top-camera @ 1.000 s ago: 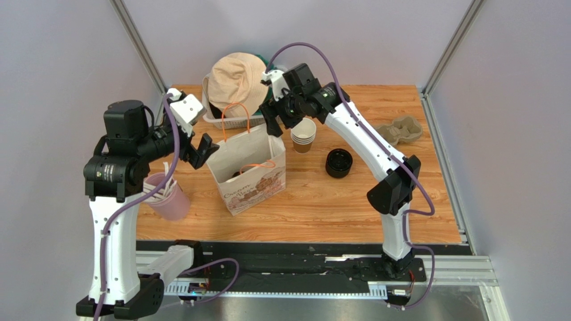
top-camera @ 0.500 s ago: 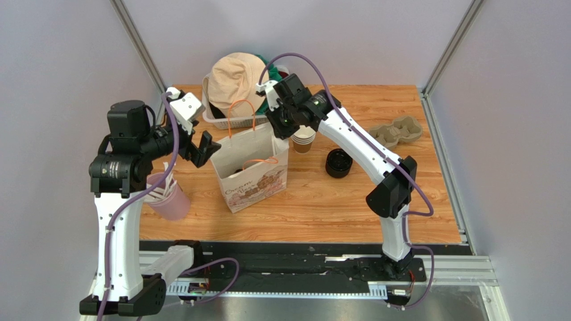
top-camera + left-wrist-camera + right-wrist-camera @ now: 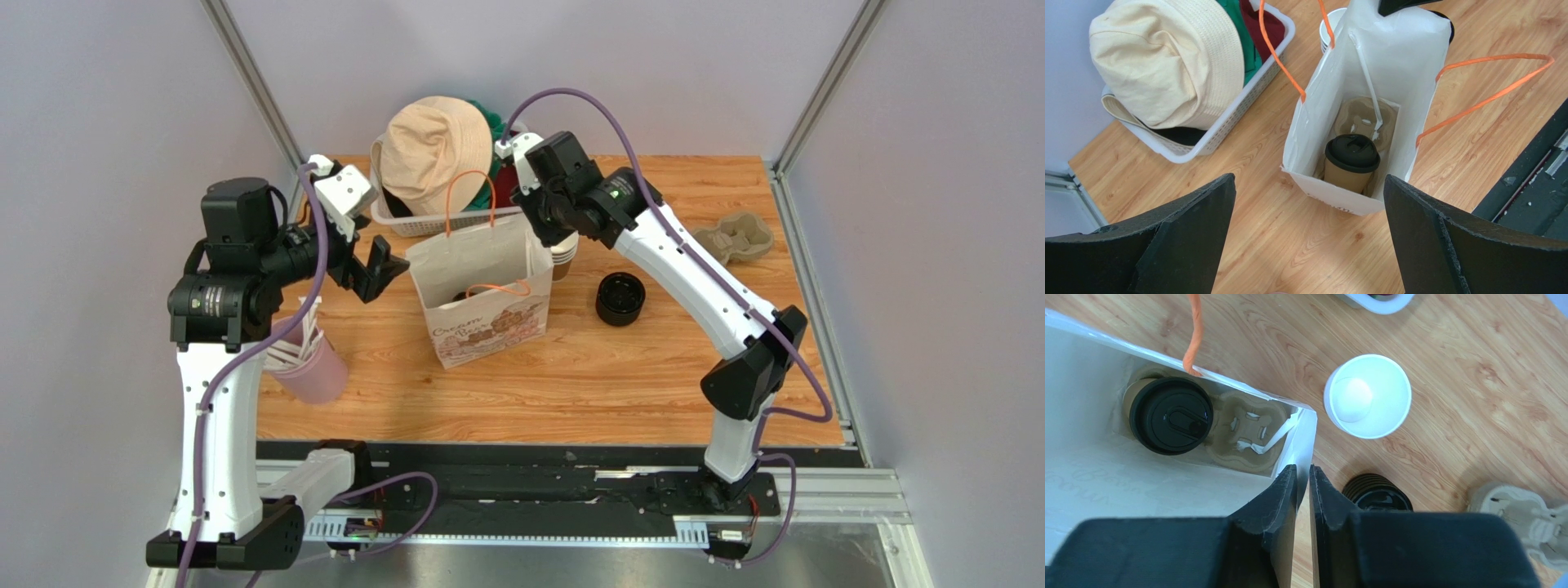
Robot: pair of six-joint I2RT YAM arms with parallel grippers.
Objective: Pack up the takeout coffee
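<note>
The takeout coffee (image 3: 1352, 160), a kraft-brown cup with a black lid (image 3: 1171, 415), stands upright inside the white paper bag (image 3: 488, 321) with orange handles, in one slot of a cardboard carrier at the bag's bottom. My right gripper (image 3: 1303, 471) is shut on the top edge of the bag's right wall (image 3: 1306, 432); in the top view it (image 3: 541, 233) sits at the bag's far right corner. My left gripper (image 3: 1309, 179) hangs wide open above the table just left of the bag (image 3: 1389, 67), holding nothing; the top view shows it (image 3: 375, 268) a short way from the bag.
A stack of paper cups (image 3: 562, 254) and a stack of black lids (image 3: 620, 298) stand right of the bag. A spare cardboard carrier (image 3: 730, 237) lies far right. A white basket (image 3: 1229, 116) with a beige hat (image 3: 429, 153) is behind. A pink cup of straws (image 3: 307, 361) stands near left.
My right gripper closed onto the bag's right edge and drew the bag to the right and upright. The left gripper stayed open, shifting only slightly.
</note>
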